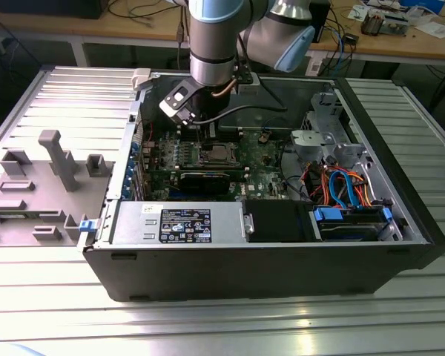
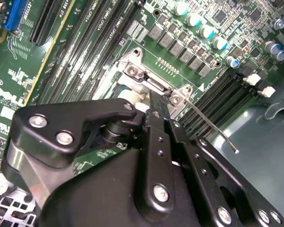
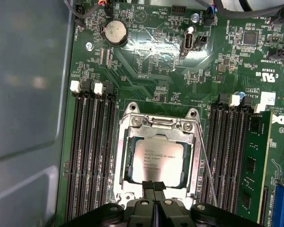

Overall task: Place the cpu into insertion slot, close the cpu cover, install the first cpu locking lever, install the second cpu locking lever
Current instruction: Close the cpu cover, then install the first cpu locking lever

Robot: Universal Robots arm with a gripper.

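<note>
The cpu (image 3: 157,158), a flat square chip with a dull silver top, lies in the insertion slot (image 1: 215,154) in the middle of the green motherboard. The cpu cover (image 3: 128,146), a thin silvery frame, lies down around the chip. My gripper (image 3: 154,185) is shut with nothing between its fingers. Its tips sit at the cover's edge nearest the wrist, and whether they touch it I cannot tell. In the second wrist view the gripper (image 2: 155,101) reaches the socket's end bracket (image 2: 135,72). A thin wire locking lever (image 3: 206,165) runs along one side of the socket, its free end (image 2: 227,142) sticking out over the memory slots.
Long black memory slots (image 3: 92,156) flank the socket on both sides, with a green card (image 3: 255,161) beyond one set. A coin battery (image 3: 114,31) lies further along the board. The case wall (image 3: 28,94) is close by. Coloured cables (image 1: 341,185) and a drive cage occupy the exterior view's right.
</note>
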